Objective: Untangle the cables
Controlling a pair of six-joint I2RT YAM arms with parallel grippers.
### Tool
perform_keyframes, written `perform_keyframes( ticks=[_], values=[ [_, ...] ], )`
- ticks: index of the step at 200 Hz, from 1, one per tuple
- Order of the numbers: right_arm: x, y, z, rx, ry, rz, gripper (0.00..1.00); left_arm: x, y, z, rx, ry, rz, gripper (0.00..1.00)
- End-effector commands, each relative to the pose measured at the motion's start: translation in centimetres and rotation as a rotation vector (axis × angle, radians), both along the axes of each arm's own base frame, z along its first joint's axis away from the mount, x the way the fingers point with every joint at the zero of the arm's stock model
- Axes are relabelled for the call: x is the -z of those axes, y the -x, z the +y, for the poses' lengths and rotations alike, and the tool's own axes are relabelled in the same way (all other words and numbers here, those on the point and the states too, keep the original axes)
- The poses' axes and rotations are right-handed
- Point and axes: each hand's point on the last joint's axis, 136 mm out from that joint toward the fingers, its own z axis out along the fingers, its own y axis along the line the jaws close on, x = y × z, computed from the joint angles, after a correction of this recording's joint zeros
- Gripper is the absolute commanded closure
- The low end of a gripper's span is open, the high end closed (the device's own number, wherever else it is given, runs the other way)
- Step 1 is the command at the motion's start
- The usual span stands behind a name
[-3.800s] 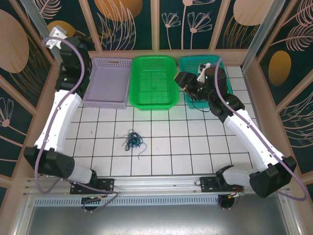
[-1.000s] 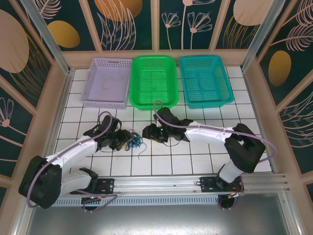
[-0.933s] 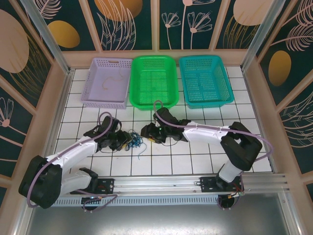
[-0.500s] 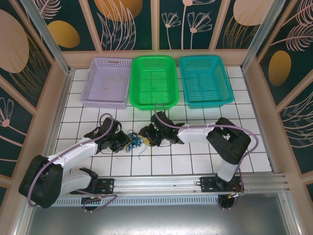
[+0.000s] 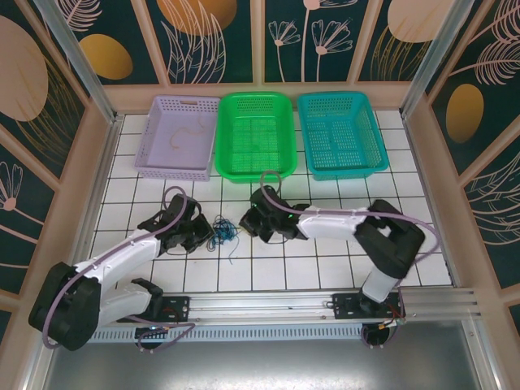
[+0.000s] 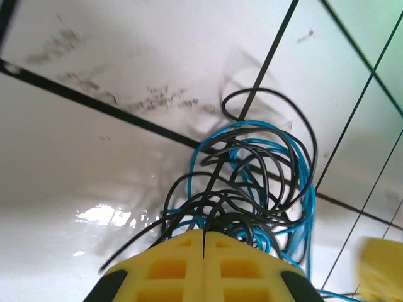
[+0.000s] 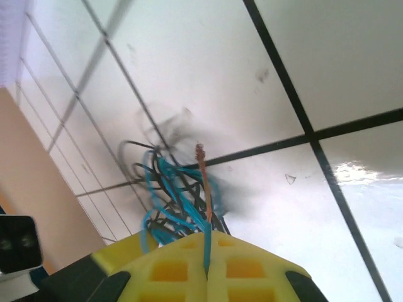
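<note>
Because cables (image 5: 221, 231) seem light, limp, snag-prone, we favour single-strand holds; left end effector (image 6: 203, 242) pinches black-blue loops just ahead, right end effector (image 7: 206, 242) pinches one copper-ended blue strand.

Left gripper (image 5: 206, 237) and right gripper (image 5: 247, 224) at opposite sides of tangled cables (image 5: 225, 235) on tiled table (image 5: 325, 268).

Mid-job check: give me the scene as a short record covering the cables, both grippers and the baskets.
Cables: tangle of thin blue and black cables on the white tiled table, between the two grippers
Left gripper: shut on the tangle's black and blue loops
Right gripper: shut on one blue strand with a bare copper end
Baskets, far edge, left to right: lavender plastic basket holding one pale wire; green plastic basket; teal plastic basket
</note>
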Motion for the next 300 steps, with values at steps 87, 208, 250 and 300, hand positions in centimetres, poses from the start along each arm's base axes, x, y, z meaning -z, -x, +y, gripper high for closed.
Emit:
perform_keyframes(
  ticks=[87, 208, 250, 300],
  values=[
    [-13.4, -5.1, -20.2, 0.254, 0.248, -0.409, 1.00, -2.8, -2.8, 2.8, -0.109, -0.174, -0.106, 1.00],
    [-19.9, -6.7, -29.8, 0.503, 0.454, -0.514, 1.00, -6.0, -3.6, 7.5, -0.224, -0.397, -0.200, 1.00],
    [-21.5, -7.0, -29.9, 0.476, 0.470, -0.563, 1.00, -6.3, -4.5, 6.3, -0.194, -0.348, -0.235, 1.00],
    [-21.9, -7.3, -28.3, 0.400, 0.422, -0.603, 1.00, -8.6, -6.2, 3.8, -0.185, -0.226, -0.259, 0.61]
  ],
)
